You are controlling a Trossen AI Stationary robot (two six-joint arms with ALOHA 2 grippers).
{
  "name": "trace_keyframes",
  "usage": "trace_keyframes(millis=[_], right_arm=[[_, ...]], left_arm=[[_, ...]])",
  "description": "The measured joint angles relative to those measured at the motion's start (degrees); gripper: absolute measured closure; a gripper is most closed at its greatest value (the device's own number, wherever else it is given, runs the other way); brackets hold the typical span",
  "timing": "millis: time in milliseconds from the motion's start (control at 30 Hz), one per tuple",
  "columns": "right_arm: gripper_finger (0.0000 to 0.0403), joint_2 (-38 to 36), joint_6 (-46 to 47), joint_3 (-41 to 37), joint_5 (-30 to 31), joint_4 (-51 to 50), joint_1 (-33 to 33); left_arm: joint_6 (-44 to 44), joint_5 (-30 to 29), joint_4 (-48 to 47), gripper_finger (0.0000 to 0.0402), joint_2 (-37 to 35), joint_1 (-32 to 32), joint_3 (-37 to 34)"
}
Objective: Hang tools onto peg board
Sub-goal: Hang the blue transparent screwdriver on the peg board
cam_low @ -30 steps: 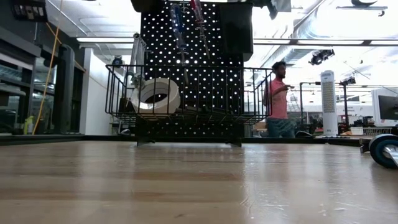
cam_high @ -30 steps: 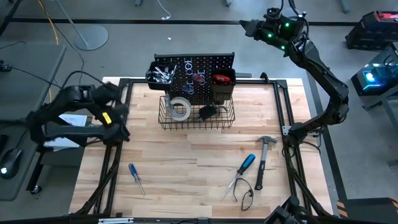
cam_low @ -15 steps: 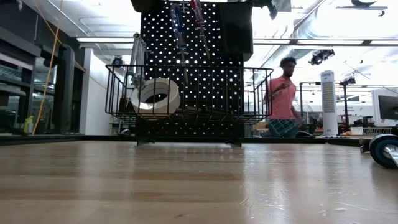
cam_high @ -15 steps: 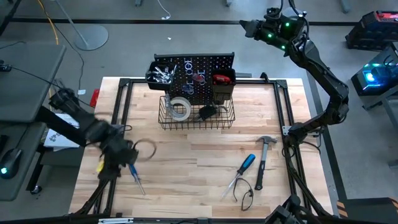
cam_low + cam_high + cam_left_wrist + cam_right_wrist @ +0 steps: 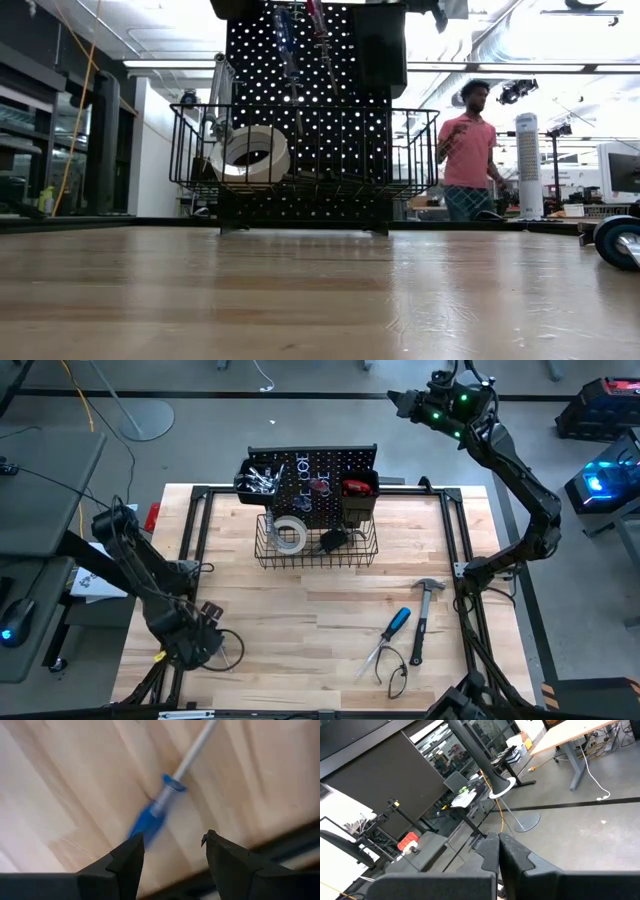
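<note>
Hovering my left gripper (image 5: 171, 851), fingers parted, just above the blue-handled screwdriver (image 5: 150, 817) on the table (image 5: 320, 615); my right gripper (image 5: 498, 851) waits closed, far off.

Both arms are dark, built of slim tubular links joined by rounded joint housings. The left arm (image 5: 140, 575) trails a loop of thin black cable beside its wrist and shows a small yellow marking there. The right arm (image 5: 510, 470) carries green indicator lights on its wrist block and black cables arching above it. The left gripper (image 5: 171, 851) has matte black, wedge-shaped fingers (image 5: 127, 860) with angular tips.
</note>
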Motion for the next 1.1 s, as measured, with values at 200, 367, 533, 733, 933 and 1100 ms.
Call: trace_keyframes(millis=[200,367,533,733,933,1100], right_arm=[[0.0402,0.0,0.1,0.0,-0.3,0.0,-0.4],[0.0402,0.0,0.1,0.0,-0.3,0.0,-0.6],[0.0402,0.0,0.1,0.0,-0.3,0.0,-1.0],[0.0402,0.0,0.1,0.0,-0.2,0.0,-1.0],[0.0402,0.0,0.1,0.0,-0.2,0.0,-1.0],[0.0402,0.0,0.3,0.0,-0.2,0.0,-1.0]], left_arm=[[5.8,-6.4,2.6,0.0206,-0.1,0.0,-1.2],[11.5,-2.9,7.0,0.0206,-0.1,-0.4,-4.6],[12.5,-4.3,9.4,0.0206,-0.1,0.2,-8.5],[14.5,-3.8,13.4,0.0206,-0.1,0.2,-10.1],[17.8,-4.2,20.6,0.0206,0.2,0.3,-12.2],[17.3,-3.7,22.1,0.0207,3.1,0.8,-14.5]])
